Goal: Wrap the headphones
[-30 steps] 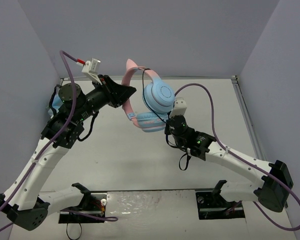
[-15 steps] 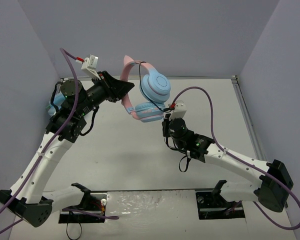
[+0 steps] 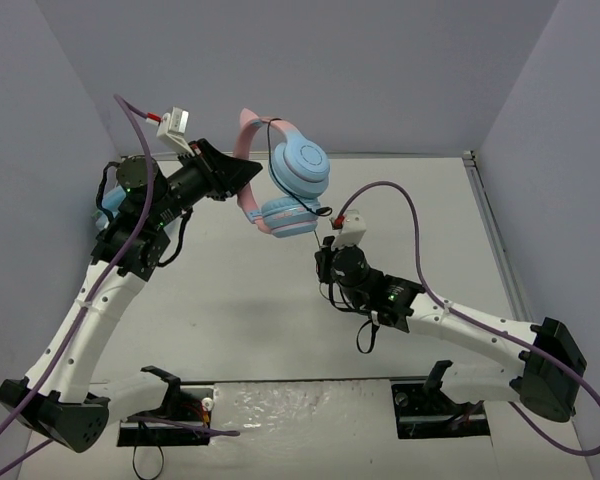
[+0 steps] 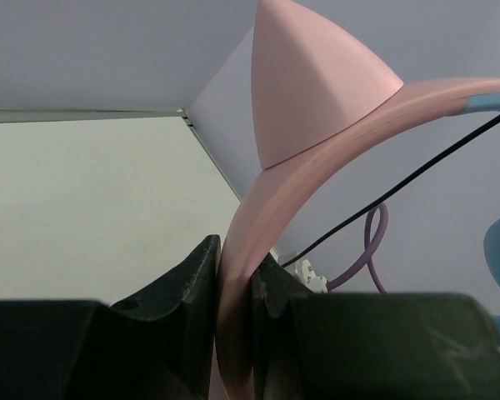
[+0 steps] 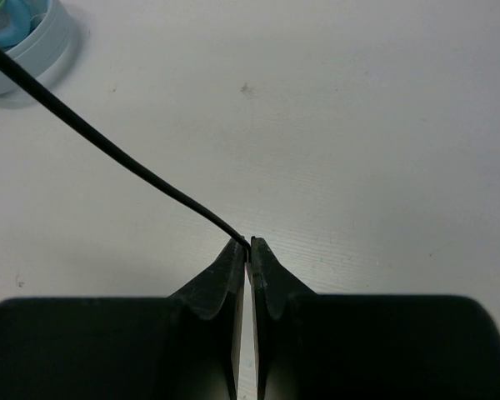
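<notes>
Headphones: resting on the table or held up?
Held up. The left gripper clamps the pink headband, ear cups hang above the table; the right gripper pinches the cable.

Your left arm is raised over the far left part of the table (image 3: 230, 300). The left gripper (image 3: 242, 182) is clamped on the pink headband (image 3: 246, 140) of the headphones (image 3: 298, 168) and holds them in the air, off the surface, near the far edge. The two light blue ear cups hang to the right of the band, one above the other in the view. A black cable (image 3: 270, 145) loops over the band and runs down past the cups towards your right gripper (image 3: 330, 238), which sits low, just below the lower cup. Its fingers are hidden under the wrist, so you cannot see its grip here. A light blue item (image 3: 103, 213) peeks out behind the left arm at the left edge.
</notes>
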